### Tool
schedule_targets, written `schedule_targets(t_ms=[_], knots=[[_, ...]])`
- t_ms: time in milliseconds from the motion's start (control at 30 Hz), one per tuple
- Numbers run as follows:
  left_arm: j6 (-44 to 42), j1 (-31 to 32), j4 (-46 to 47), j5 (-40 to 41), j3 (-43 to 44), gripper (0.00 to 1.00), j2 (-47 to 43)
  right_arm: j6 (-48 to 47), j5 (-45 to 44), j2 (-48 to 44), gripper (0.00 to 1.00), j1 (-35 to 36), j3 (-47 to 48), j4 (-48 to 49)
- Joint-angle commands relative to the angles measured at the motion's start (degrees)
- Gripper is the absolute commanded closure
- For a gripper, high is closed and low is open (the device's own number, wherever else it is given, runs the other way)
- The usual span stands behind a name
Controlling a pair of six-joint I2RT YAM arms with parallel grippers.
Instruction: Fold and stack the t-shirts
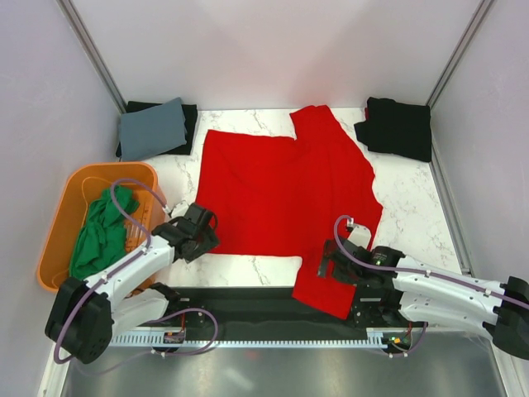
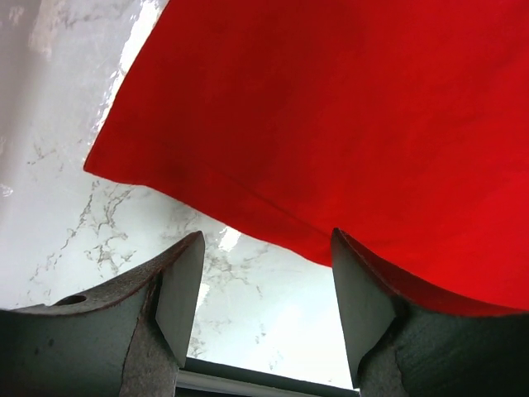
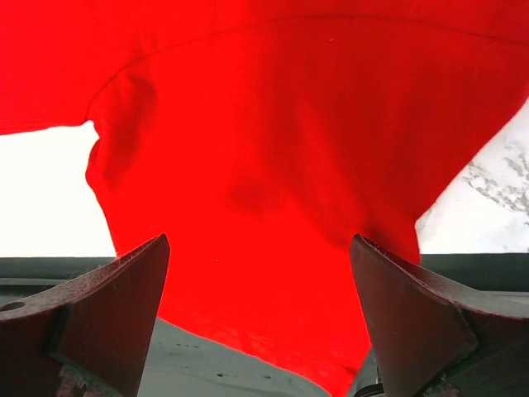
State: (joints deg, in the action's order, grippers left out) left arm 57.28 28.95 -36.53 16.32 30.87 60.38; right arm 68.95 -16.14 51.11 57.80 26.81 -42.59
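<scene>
A bright red t-shirt lies spread flat on the marble table, with one sleeve hanging over the front edge. My left gripper sits at the shirt's near-left corner. In the left wrist view it stands open over bare marble, the red hem just ahead and reaching its right finger. My right gripper hovers at the hanging sleeve. The right wrist view shows its jaws wide open with the sleeve's red cloth lying between them, not pinched.
A green t-shirt lies crumpled in the orange tub at the left. A folded grey-blue shirt rests on a black one at the back left. Another black shirt sits at the back right. Walls close in on three sides.
</scene>
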Motion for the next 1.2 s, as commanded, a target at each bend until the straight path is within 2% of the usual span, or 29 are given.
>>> schedule_targets(t_ms=[0, 233, 367, 500, 667, 767, 800, 900, 1033, 1167], knots=[[3.02, -0.21, 2.08, 1.44, -1.87, 0.31, -0.09, -0.31, 0.15, 0.3, 0.02, 0.21, 0.35, 2.16], [3.81, -0.21, 3.83, 2.31, -1.87, 0.31, 5.0, 0.48, -1.17, -0.05, 0.02, 0.21, -0.17, -0.03], [3.37, -0.3, 6.47, 2.93, -1.34, 0.39, 8.78, 1.19, -1.35, -0.49, 0.02, 0.21, -0.62, -1.62], [2.84, -0.47, 9.46, 2.76, -1.52, 0.43, 10.9, 1.45, -0.91, 0.47, 0.02, 0.21, -0.97, -1.36], [1.44, -1.7, 12.53, 1.35, -3.18, 0.54, 10.73, 1.45, -1.0, 2.23, 0.02, 0.21, -2.02, 0.31], [0.12, -4.51, 14.91, -1.19, -5.2, 0.63, 9.67, 1.72, -1.0, 3.46, 0.02, 0.21, -3.07, 1.63], [-0.06, -5.04, 15.43, -1.81, -5.47, 0.7, 9.23, 1.63, -1.08, 4.25, 0.02, 0.21, -3.25, 1.81], [-0.41, -5.13, 16.49, -2.16, -6.44, 0.84, 7.91, 1.72, -1.7, 5.66, 0.02, 0.21, -2.64, 2.07], [-0.76, -5.13, 16.41, -2.52, -6.09, 0.87, 8.26, 1.54, -1.61, 7.59, 0.04, 0.21, -2.29, 2.51], [-0.76, -5.13, 16.49, -2.61, -6.09, 0.87, 8.26, 0.4, -5.12, 9.0, 0.04, -0.23, -0.89, 3.21]])
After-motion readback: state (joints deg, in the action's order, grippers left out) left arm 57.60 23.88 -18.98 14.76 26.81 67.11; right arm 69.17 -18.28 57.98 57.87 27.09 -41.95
